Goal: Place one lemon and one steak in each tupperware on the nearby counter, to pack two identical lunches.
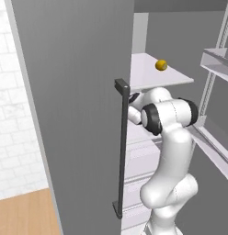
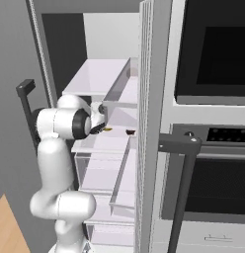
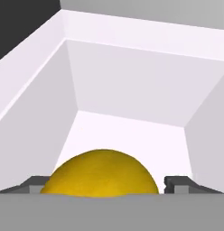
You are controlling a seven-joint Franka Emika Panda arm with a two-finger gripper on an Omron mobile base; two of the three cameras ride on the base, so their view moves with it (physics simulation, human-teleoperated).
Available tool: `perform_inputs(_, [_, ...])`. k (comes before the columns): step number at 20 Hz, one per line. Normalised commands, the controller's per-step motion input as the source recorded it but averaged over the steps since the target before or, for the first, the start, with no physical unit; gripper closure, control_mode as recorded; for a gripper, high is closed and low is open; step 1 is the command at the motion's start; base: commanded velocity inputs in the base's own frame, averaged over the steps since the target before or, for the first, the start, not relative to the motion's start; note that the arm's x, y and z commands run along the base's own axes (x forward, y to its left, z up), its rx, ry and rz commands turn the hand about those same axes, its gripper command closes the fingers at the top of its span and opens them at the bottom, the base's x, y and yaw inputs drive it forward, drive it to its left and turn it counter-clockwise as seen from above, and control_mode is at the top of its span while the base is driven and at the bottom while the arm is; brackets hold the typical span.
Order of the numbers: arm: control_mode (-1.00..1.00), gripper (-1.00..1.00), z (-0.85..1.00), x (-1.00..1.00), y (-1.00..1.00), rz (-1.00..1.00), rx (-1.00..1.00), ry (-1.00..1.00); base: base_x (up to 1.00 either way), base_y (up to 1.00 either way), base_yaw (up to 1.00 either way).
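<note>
A yellow lemon (image 3: 101,173) lies in a white fridge bin (image 3: 132,90), close in front of the hand camera. My gripper (image 3: 105,184) is open, one dark fingertip (image 3: 177,182) on each side of the lemon, close to its flanks. In the right base view the gripper (image 2: 99,128) reaches into a middle shelf, where a sliver of the lemon (image 2: 107,129) shows beside it. A small dark piece, perhaps a steak (image 2: 129,132), lies just to the right. A second lemon (image 1: 161,64) rests on the upper shelf (image 1: 152,75). The tupperware and the counter are out of view.
The fridge's left door (image 1: 74,114) stands open with a dark vertical handle (image 1: 121,147) close to my arm. The right door (image 2: 154,123) is seen edge-on, with its handle (image 2: 180,188). A black oven (image 2: 213,49) sits further right. Drawers (image 2: 102,178) lie below.
</note>
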Motion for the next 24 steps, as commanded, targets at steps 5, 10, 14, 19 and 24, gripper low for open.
perform_inputs(5, [-1.0, 1.0, -0.37, -0.14, 0.0, 0.0, 0.0, 0.04, 0.0, 0.0, 0.0])
perform_inputs(10, [-1.0, 1.0, 0.0, -1.0, -0.22, -0.17, 0.0, 0.08, 0.0, 0.0, 0.0])
perform_inputs(14, [-1.0, 1.0, 0.47, -1.0, -0.09, -0.25, 0.0, 0.13, 0.0, 0.0, 0.0])
perform_inputs(19, [-1.0, 1.0, 1.0, -1.0, 0.02, -0.16, 0.0, 0.05, 0.0, 0.0, 0.0])
perform_inputs(24, [-1.0, 1.0, 1.0, -1.0, 0.04, -0.07, 0.0, 0.09, 0.0, 0.0, 0.0])
